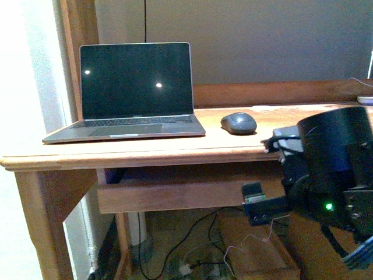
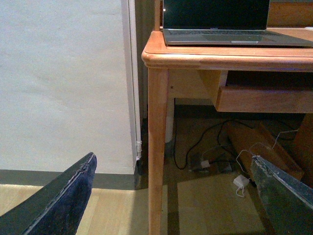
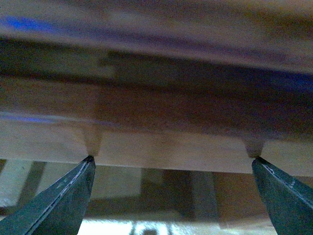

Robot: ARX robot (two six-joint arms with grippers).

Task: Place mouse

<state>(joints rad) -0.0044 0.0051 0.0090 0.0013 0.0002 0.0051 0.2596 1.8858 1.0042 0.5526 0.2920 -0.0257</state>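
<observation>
We judge the placing done or nearly so: the mouse (image 1: pixel 238 122) rests on the wooden desk (image 1: pixel 175 149) just right of the laptop (image 1: pixel 131 93), while our left gripper (image 2: pixel 171 196) and right gripper (image 3: pixel 171 196) are spread wide and empty, leaving only withdrawal.

The desk (image 1: pixel 175 153) is warm brown wood, smooth with a soft sheen. The laptop (image 1: pixel 131 93) has a brushed grey metal body and glossy black screen. The mouse (image 1: pixel 238 122) is matt dark grey plastic.
</observation>
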